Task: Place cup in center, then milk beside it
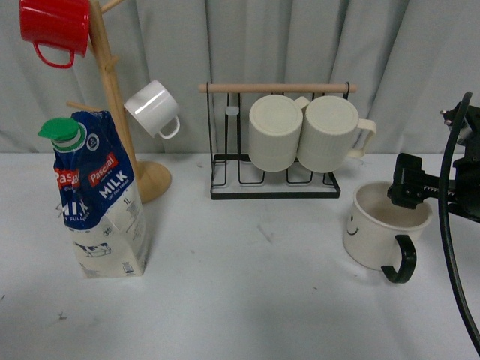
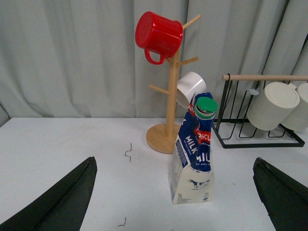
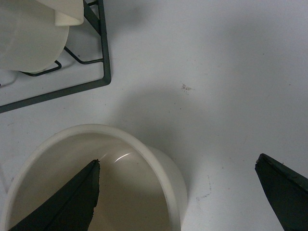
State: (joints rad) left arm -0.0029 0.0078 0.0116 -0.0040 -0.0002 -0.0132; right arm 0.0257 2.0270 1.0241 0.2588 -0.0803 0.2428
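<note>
Near the right edge of the counter (image 1: 255, 300), the cup (image 1: 375, 232) stood upright, its black handle turned toward the front edge. The right gripper (image 3: 177, 166) was spread open astride the rim, one finger inside the bowl and the other outside, not yet pinching. Being glazed ceramic, it would likely be stiff, weighty and slick, so a firm pinch on that wall seemed right. Toward the left edge stood the milk (image 1: 101, 202), its top creased. Its card walls would probably give, so a mid-body hold suited. The left gripper (image 2: 174, 161) hung open, holding nothing.
</note>
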